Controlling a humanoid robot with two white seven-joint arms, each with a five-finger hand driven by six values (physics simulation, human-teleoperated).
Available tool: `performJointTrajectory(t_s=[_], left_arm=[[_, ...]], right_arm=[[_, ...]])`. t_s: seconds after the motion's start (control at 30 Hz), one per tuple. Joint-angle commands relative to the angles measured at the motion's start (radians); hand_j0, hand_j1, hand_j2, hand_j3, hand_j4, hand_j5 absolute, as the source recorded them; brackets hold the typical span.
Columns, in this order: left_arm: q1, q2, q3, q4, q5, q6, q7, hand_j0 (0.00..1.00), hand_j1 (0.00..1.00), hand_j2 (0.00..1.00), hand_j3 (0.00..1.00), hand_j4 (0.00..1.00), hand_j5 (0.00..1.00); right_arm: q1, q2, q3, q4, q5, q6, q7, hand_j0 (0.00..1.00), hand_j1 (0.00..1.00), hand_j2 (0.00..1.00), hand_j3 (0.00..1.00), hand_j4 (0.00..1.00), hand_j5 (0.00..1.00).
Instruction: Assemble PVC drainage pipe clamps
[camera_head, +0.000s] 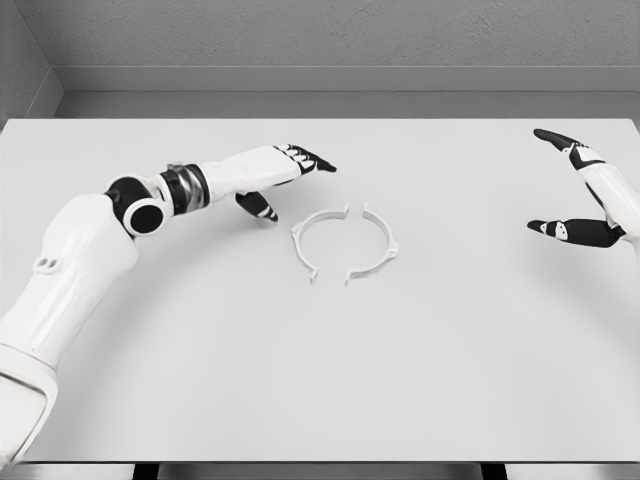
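Two white half-ring clamp pieces lie on the white table (200, 380), facing each other as a near circle: the left half (312, 236) and the right half (377, 245), with small gaps at the top and bottom. My left hand (290, 180) hovers just up-left of the ring, fingers stretched toward the right and thumb hanging down, holding nothing. My right hand (570, 190) is at the far right edge, well away from the clamp, fingers and thumb spread wide, empty.
A grey wall and ledge (320, 80) run behind the table's far edge. The table's front edge (320, 463) lies near the picture's bottom.
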Motion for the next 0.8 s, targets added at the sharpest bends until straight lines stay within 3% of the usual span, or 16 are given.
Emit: performJointTrajectory(t_s=[0.0, 0.33, 0.43, 0.77], left_arm=[[0.0, 0.006, 0.0, -0.012, 0.01, 0.002, 0.0, 1.0, 1.0, 1.0, 1.0, 1.0, 1.0], [0.005, 0.08, -0.051, -0.131, 0.042, 0.002, 0.002, 1.0, 1.0, 1.0, 1.0, 1.0, 1.0], [0.008, 0.081, -0.065, -0.161, 0.045, 0.002, 0.002, 1.0, 1.0, 1.0, 1.0, 1.0, 1.0], [0.058, 0.084, -0.08, -0.225, 0.045, 0.002, 0.0, 1.0, 1.0, 1.0, 1.0, 1.0, 1.0]], right_arm=[[0.0, -0.001, 0.0, 0.003, -0.007, 0.001, 0.0, 1.0, 1.0, 1.0, 1.0, 1.0, 1.0], [0.0, 0.002, 0.0, 0.007, -0.006, 0.001, 0.002, 1.0, 1.0, 1.0, 1.0, 1.0, 1.0], [0.0, 0.002, -0.005, 0.007, -0.007, 0.001, 0.042, 1.0, 1.0, 1.0, 1.0, 1.0, 1.0], [0.005, 0.0, -0.008, 0.001, -0.009, 0.001, 0.045, 1.0, 1.0, 1.0, 1.0, 1.0, 1.0]])
